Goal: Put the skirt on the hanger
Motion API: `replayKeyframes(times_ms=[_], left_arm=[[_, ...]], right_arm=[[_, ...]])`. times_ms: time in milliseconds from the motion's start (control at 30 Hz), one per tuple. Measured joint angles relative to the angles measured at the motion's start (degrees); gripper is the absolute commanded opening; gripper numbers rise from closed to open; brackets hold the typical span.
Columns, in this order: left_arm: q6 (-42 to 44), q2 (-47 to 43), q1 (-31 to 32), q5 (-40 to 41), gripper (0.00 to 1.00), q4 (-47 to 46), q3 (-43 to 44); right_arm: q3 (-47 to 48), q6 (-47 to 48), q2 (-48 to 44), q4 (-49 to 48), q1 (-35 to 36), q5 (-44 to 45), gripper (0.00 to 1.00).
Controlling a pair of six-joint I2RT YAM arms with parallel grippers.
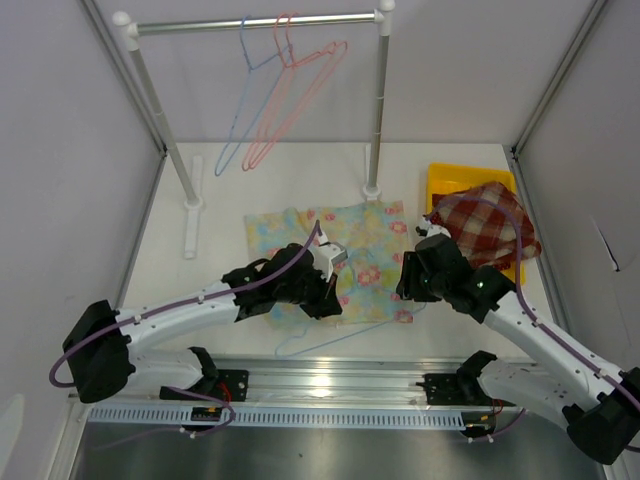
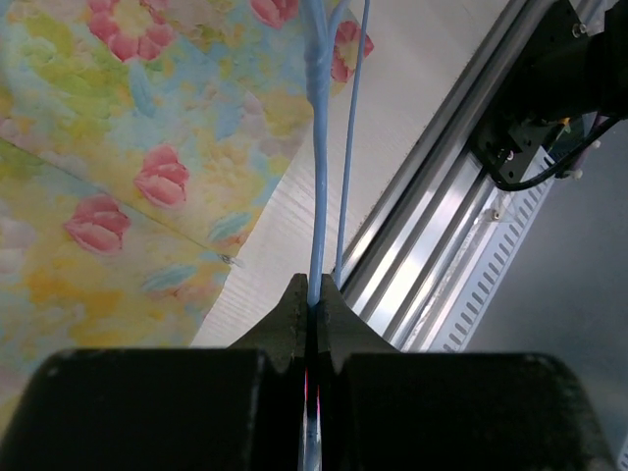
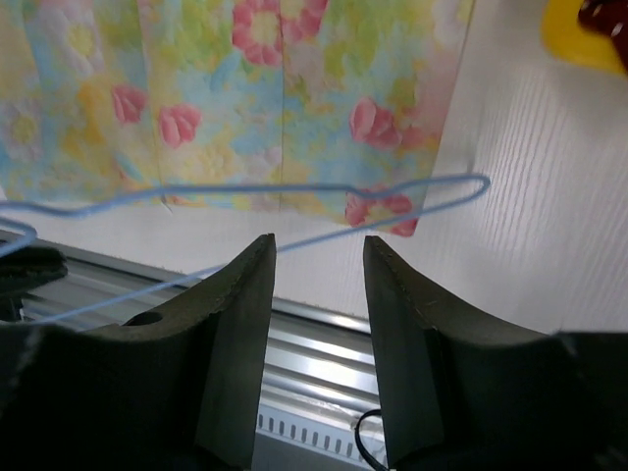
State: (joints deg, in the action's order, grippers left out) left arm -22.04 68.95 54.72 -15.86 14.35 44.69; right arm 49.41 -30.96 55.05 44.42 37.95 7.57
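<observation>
Left gripper is pinching a blue wire hanger by the worktop's near edge, with its jaws fully closed on the wire. Right gripper is hovering half open, holding nothing, just above the hanger. Floral skirt is lying flat mid-worktop, with the hanger crossing its near hem.

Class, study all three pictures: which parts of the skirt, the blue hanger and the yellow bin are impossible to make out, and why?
Left wrist view: the blue hanger runs off the top edge beyond the shut left hand.
Top view: the left arm covers the middle of the skirt's left side.
Top view: the checked cloth hides the yellow bin's inside.
Right wrist view: the right hand hides part of the hanger's lower wire.
</observation>
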Motion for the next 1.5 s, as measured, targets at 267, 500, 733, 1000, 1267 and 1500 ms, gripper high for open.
replayKeyframes(times_ms=[267, 500, 733, 1000, 1267, 1500], left_arm=[[-1.0, 3.6, 0.0, -0.6, 0.0, -6.8, -3.7], [-2.6, 4.2, 0.0, -2.4, 0.0, -12.2, -8.3], [-3.3, 7.1, 0.0, -3.8, 0.0, -15.9, -9.1], [-3.4, 9.3, 0.0, -3.4, 0.0, -16.9, -9.1], [-3.4, 9.9, -0.1, -2.0, 0.0, -16.9, -9.1], [-3.0, 10.8, -1.0, -1.9, 0.0, -17.6, -9.1]], right_arm=[[-9.3, -6.5, -5.2, 0.2, 2.8, 0.1, 0.45], [-13.7, -9.9, -2.6, -4.4, 4.2, 0.7, 0.42], [-18.5, -12.5, -1.2, -8.1, 4.9, 2.0, 0.42], [-20.0, -13.9, 0.3, -10.8, 5.1, 3.6, 0.5], [-21.6, -14.5, 1.6, -12.5, 5.1, 4.6, 0.57], [-23.5, -14.8, 3.8, -15.6, 5.1, 5.3, 0.56]])
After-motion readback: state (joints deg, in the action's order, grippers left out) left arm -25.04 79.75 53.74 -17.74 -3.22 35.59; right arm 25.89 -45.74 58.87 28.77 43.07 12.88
